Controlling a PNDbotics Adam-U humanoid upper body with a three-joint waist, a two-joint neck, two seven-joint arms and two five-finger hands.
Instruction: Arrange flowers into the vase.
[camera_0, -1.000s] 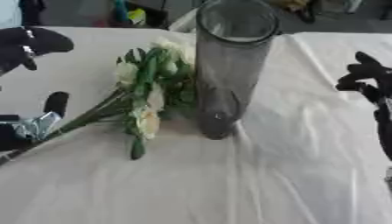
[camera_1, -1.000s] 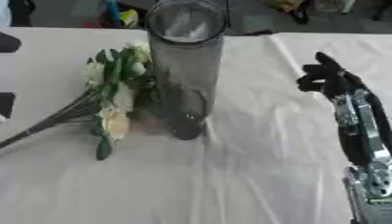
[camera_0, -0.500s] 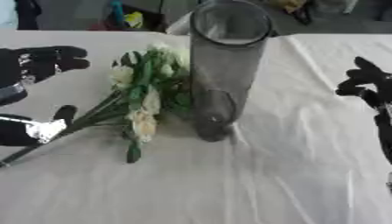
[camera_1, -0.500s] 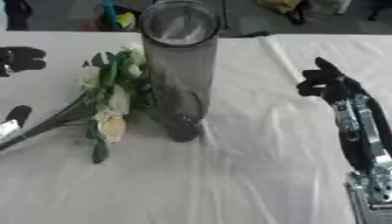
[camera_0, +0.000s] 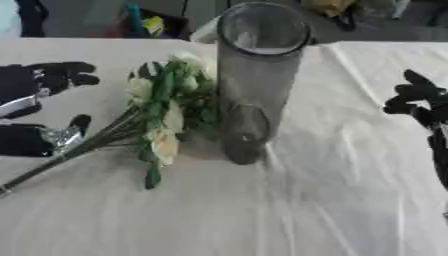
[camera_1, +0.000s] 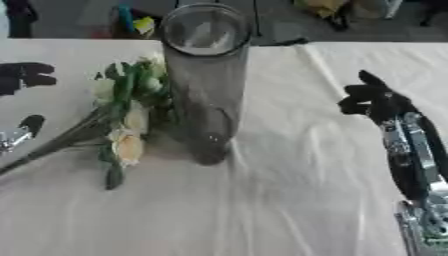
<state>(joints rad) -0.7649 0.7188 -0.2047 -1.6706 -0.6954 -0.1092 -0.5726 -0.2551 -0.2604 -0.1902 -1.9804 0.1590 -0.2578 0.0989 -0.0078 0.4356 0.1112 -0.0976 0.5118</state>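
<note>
Left robot hand (camera_0: 54, 76) hovers with fingers relaxed beside the flower bunch (camera_0: 166, 115) lying against the tall glass vase (camera_0: 254, 85); right robot hand (camera_1: 374, 100), fingers curled, stands well apart on the white-clothed worktop (camera_0: 262, 210).

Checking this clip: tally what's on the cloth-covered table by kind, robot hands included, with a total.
Glass vase: 1, upright, empty
Bunch of pale flowers: 1, lying left of the vase
Robot hand: 2, left robot hand by the bunch, right robot hand apart on the right
Total: 4
</note>
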